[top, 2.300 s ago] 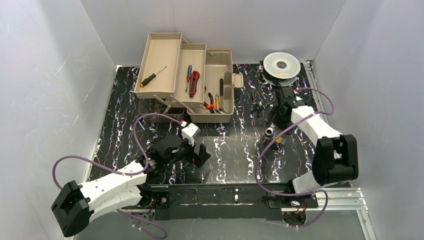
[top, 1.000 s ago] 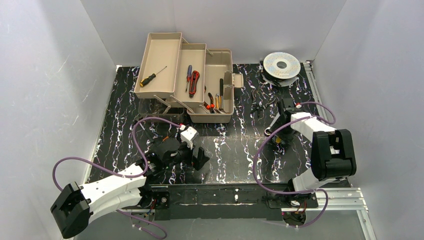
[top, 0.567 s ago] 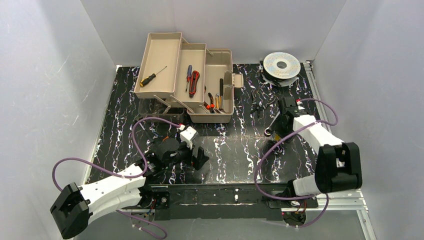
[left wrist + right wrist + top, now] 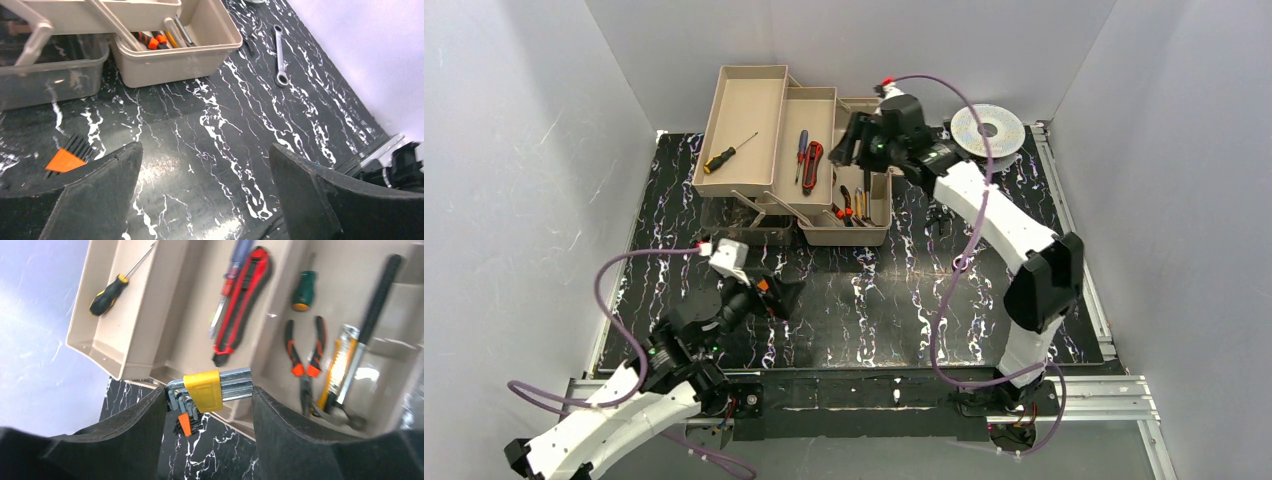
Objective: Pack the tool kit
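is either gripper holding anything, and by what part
The right gripper holds a hex key set, pinched at the ends of its silver bars, either side of the yellow clip. The left gripper is empty.

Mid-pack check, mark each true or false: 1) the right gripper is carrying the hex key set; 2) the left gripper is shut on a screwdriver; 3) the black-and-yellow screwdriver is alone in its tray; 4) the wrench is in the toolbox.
1) The right gripper grips the hex key set over the toolbox. True.
2) The left gripper is shut on a screwdriver. False: its jaws stand wide open and hold nothing, above the mat.
3) The black-and-yellow screwdriver lies alone in the far-left tray. True.
4) The wrench is in the toolbox. False: it lies on the mat, to the right of the toolbox.
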Controlling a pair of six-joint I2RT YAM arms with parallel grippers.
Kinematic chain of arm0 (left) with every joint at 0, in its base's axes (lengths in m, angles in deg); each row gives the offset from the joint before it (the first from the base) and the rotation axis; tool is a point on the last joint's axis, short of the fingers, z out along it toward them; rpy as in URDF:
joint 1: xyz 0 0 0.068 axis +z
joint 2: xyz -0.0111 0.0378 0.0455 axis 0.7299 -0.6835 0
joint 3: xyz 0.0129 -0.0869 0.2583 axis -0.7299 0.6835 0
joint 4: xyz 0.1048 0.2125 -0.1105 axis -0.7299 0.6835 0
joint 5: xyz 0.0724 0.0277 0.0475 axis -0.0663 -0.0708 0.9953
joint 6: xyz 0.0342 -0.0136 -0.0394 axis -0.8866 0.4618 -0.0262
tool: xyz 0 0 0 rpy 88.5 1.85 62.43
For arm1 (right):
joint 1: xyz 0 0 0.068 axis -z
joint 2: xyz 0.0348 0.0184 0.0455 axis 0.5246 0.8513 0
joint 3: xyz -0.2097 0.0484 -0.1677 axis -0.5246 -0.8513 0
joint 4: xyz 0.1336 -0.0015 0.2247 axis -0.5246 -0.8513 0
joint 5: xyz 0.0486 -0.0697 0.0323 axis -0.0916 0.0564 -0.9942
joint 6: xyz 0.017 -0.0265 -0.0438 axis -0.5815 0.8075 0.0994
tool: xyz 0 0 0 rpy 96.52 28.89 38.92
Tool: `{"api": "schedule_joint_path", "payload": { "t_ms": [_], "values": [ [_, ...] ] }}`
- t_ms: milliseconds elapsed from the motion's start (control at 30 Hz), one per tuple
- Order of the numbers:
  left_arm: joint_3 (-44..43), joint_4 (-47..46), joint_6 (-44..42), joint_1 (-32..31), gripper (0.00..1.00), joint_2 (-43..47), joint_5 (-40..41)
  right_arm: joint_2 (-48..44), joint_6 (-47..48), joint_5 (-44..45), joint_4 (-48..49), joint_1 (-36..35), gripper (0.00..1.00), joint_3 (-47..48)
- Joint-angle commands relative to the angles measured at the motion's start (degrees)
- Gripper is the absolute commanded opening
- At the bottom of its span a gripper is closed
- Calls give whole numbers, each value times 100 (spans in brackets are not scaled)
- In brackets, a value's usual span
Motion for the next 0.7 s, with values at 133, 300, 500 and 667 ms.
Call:
{"api": "schedule_joint_path", "payload": {
  "t_ms": [133, 300, 500, 667],
  "values": [
    [-1545, 2361, 486, -12, 98, 100, 1053, 1333, 1007, -260, 708, -556, 51, 1757],
    [-1918, 2815, 427, -12, 98, 276, 1313, 2177, 1447, -340, 334, -733, 73, 3045],
    [-2045, 3134, 472, -12, 98, 359, 1561, 1882, 1653, -181, 338, -771, 80, 2768],
    [-1997, 3145, 573, -12, 98, 331, 1596, 1033, 1863, 105, 495, -753, 83, 1715]
  ]
}}
